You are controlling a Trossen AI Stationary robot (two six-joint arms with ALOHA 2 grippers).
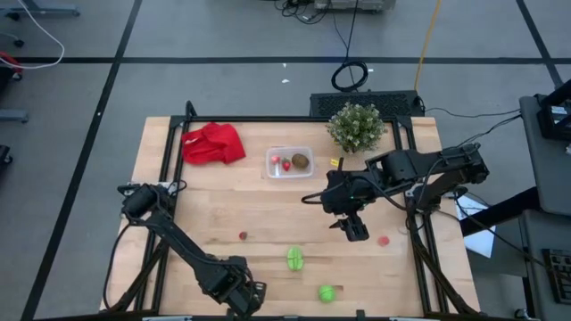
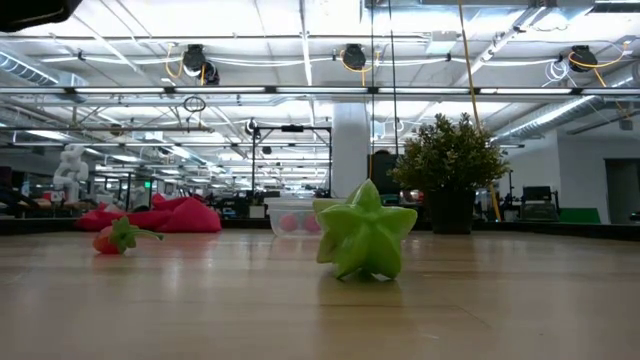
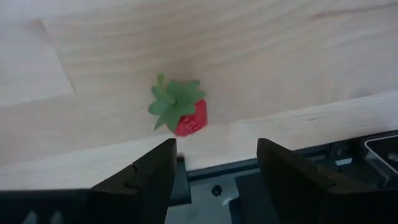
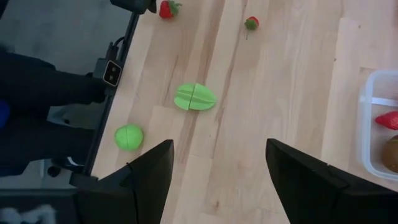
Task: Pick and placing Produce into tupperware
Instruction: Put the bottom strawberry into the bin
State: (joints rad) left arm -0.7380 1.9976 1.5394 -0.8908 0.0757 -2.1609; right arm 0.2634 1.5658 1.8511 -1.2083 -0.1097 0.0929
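Eight pieces of toy produce can be counted: five red strawberries, two green pieces and one brown oval. The clear tupperware (image 1: 290,162) sits toward the far middle of the wooden counter (image 1: 268,209), between one red cloth (image 1: 214,143) and one potted plant (image 1: 356,127). It holds three pieces, two strawberries (image 1: 285,164) and the brown oval (image 1: 302,161), lying side by side. The other five pieces lie loose on the counter. A small strawberry (image 1: 243,235) rests left of centre. A ribbed green piece (image 1: 295,259), star-shaped when seen end-on in the low view, lies nearer the front. A round green piece (image 1: 326,292) lies close to the front edge. Another red piece (image 1: 384,240) sits near the right rail, just beside the right end effector (image 1: 354,230). The last strawberry (image 3: 183,112), with a leafy green cap, lies near the front edge just ahead of the left end effector (image 3: 214,152); from above the arm hides it. The left end effector is low at the counter's front edge, with its fingers spread and nothing between them. The right end effector hangs over the counter's right half, apart from the tupperware, also spread and carrying nothing. From its wrist camera, both green pieces and two strawberries show beyond the fingers, with a corner of the tupperware off to one side.
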